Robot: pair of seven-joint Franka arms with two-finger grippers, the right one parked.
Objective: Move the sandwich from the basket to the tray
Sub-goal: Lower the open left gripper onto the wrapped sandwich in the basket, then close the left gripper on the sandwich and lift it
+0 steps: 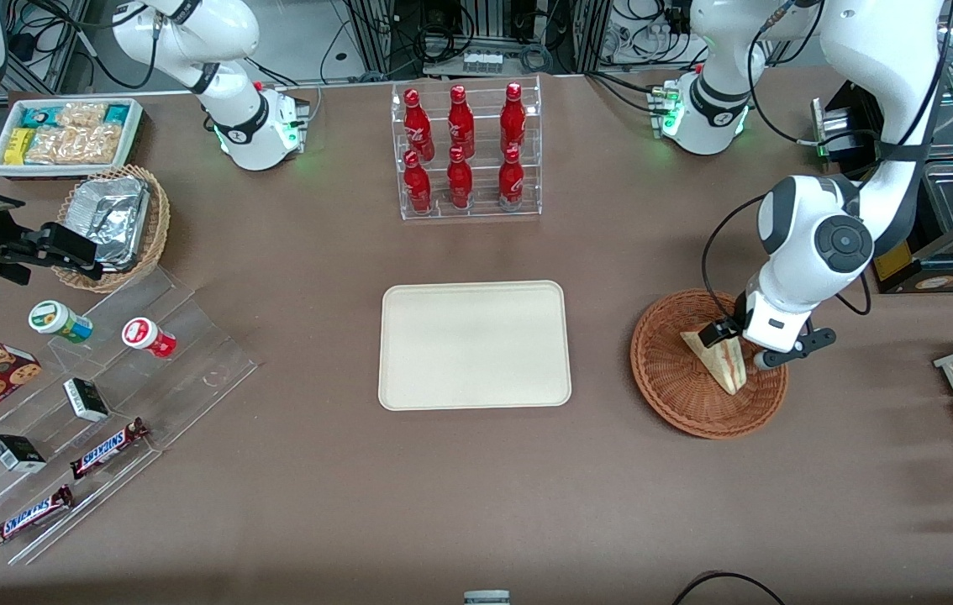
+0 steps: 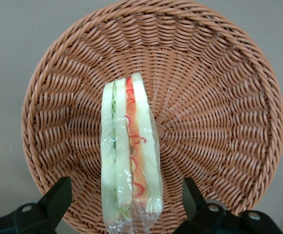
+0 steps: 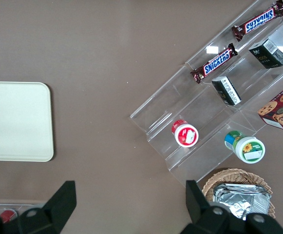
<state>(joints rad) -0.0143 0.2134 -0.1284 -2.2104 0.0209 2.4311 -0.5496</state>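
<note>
Sandwich (image 2: 130,153), a film-wrapped wedge of pale bread with red and green layers, stands on edge in the round woven wicker basket (image 2: 219,107). The pincer (image 2: 126,202) hangs over it, black fingers (image 2: 58,197) spread either side, not touching. The flat cream tray (image 1: 474,344) lies apart on the brown table (image 1: 476,496).

"SNICKERS" is legible on two brown bar wrappers (image 1: 109,448) (image 1: 28,516) lying on the clear stepped display stand (image 1: 191,370); no other print can be read anywhere.
</note>
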